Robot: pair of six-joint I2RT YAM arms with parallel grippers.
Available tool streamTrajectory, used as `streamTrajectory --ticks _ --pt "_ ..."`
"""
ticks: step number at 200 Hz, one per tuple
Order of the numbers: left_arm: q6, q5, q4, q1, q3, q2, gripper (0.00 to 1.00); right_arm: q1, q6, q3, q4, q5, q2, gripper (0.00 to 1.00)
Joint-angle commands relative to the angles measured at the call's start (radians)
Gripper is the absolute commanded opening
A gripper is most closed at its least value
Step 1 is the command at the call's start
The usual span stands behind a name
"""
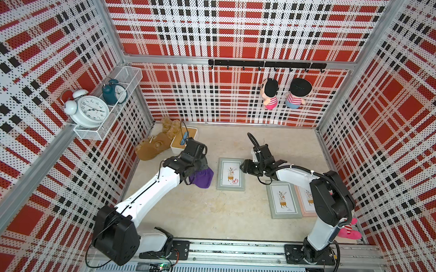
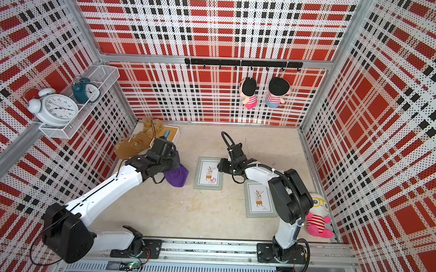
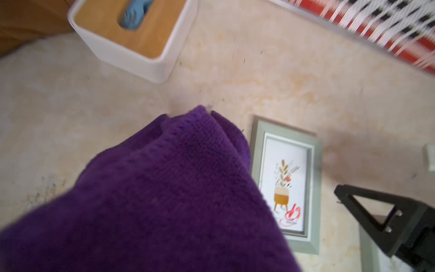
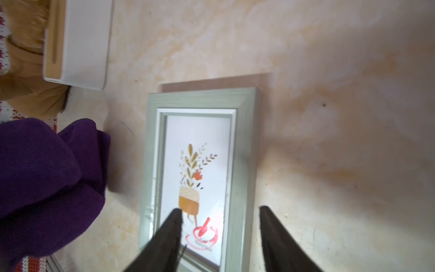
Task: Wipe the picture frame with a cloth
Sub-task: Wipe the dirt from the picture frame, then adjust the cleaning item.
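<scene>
**While the purple cloth [image 1: 202, 178] hangs just off its left side, the picture frame [image 1: 231, 174] lies between both arms**

The grey-green picture frame lies flat on the tabletop [image 1: 208, 217]. Its long axis points away from the robot toward the back wall, and a red scribble [image 4: 203, 232] marks the glass at its near end. The bunched cloth is clamped in the left gripper [image 1: 196, 166], whose jaws are buried in fabric, and hangs beside the left rail without touching it. The right gripper [image 4: 220, 208] stands over the right rail, jaws apart and empty, one finger above the glass and one outside the rail. The left arm looks nearer for wiping: a short carry to its right, then strokes along the long axis.
</scene>
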Motion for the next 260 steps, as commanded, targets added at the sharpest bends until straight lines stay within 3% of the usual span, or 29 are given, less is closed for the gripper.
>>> streamTrajectory --ticks 1,22,51,77,115,149,204,260 --pt "0.024 0.016 0.005 0.007 0.076 -0.042 0.0 -0.007 -0.01 -0.009 0.078 -0.054 -0.125 0.73" --pt "-0.012 0.057 0.083 -0.018 0.122 -0.064 0.0 -0.019 0.031 -0.074 0.184 -0.113 -0.224 0.89" --pt "-0.088 0.103 0.216 -0.091 0.152 -0.06 0.0 -0.026 0.12 -0.155 0.33 -0.154 -0.358 1.0" --pt "-0.186 0.188 0.363 -0.138 0.148 -0.028 0.0 -0.028 0.247 -0.226 0.543 -0.259 -0.419 1.0" --pt "-0.391 0.256 0.575 -0.155 0.094 0.021 0.0 -0.025 0.543 -0.339 0.952 -0.36 -0.405 1.0" --pt "-0.466 0.358 0.654 -0.155 0.108 0.085 0.0 -0.023 0.585 -0.35 1.07 -0.419 -0.365 1.0" --pt "-0.566 0.506 0.797 -0.161 0.079 0.126 0.0 -0.022 0.48 -0.28 1.016 -0.507 -0.301 0.74" --pt "-0.574 0.558 0.813 -0.184 0.065 0.141 0.03 -0.021 0.402 -0.207 0.877 -0.509 -0.263 0.5"
